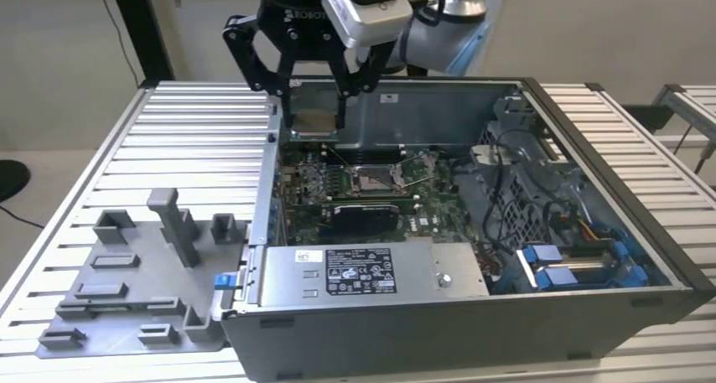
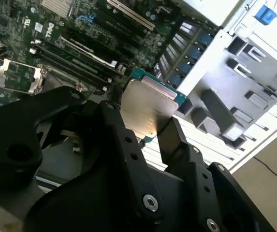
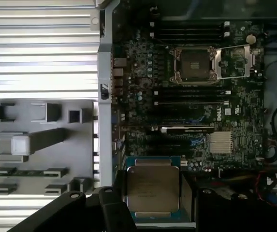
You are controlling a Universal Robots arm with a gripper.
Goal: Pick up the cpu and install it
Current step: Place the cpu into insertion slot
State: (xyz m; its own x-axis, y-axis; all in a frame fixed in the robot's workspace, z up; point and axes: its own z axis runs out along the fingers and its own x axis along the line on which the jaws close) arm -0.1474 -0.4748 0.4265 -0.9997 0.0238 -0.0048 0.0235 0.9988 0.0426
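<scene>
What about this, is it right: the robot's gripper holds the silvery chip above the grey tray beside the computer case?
Not quite. The gripper holds the cpu above the motherboard inside the open computer case, not above the grey tray, which lies beside the case; the first wrist view shows this.

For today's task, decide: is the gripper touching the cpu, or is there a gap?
Touching. In the second wrist view the gripper has its black fingers pressed on the cpu, held clear above the motherboard.
</scene>
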